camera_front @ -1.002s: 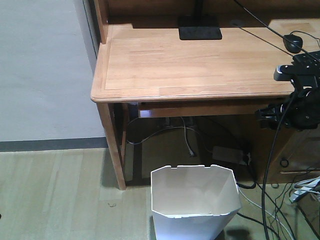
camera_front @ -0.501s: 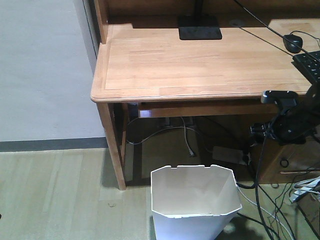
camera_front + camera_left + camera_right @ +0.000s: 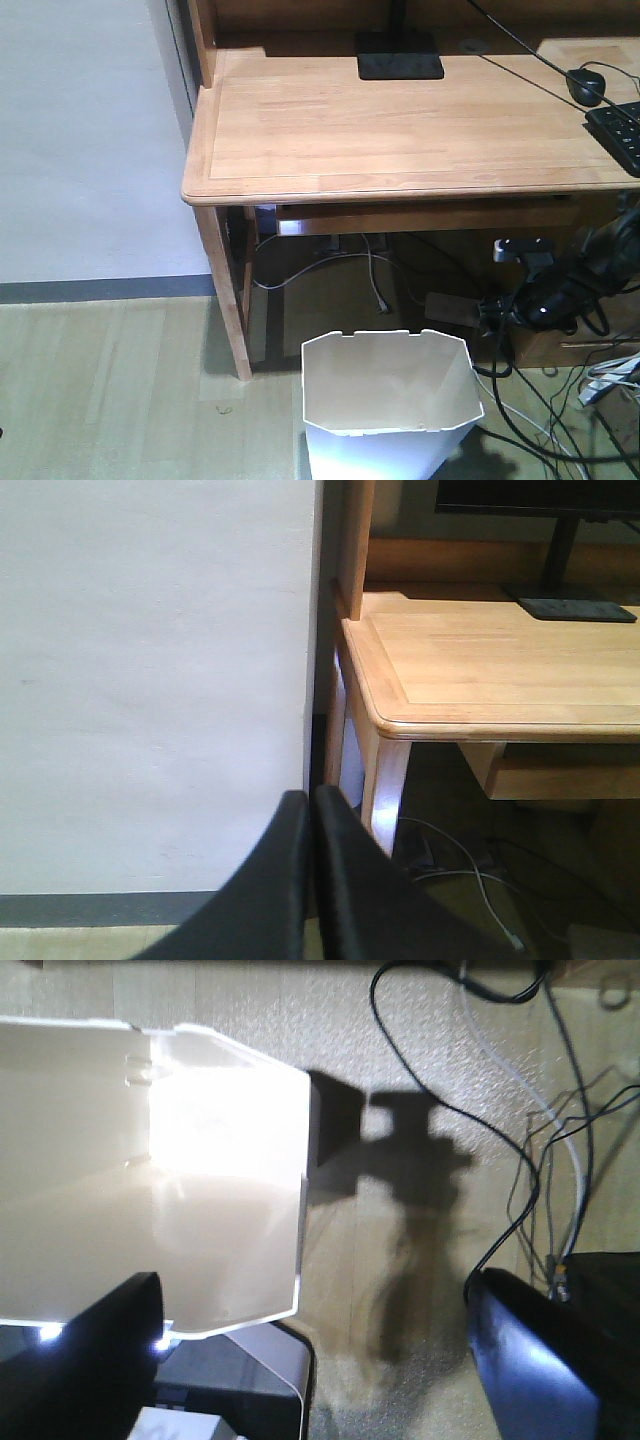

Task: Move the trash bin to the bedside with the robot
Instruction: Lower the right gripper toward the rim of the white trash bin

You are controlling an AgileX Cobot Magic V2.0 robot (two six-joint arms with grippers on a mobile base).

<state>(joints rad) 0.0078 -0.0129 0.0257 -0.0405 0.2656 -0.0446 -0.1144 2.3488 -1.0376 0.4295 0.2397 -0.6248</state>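
The left gripper [image 3: 305, 870] has its fingers pressed together on nothing beside the white wall [image 3: 150, 680], the trash bin [image 3: 385, 395] stands upright on the floor [image 3: 100, 380] before the wooden table [image 3: 380, 120], and near the bin's right rim the right gripper [image 3: 312, 1282] hangs with fingers spread wide.

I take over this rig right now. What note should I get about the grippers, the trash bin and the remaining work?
The left gripper is shut, empty, facing the wall beside the desk.
The right gripper is open above the right rim of the trash bin, not gripping.
The trash bin stands upright on the floor before the desk.
Done: nothing yet.
Left: grip the rim and bring it to the bedside, which no view shows.
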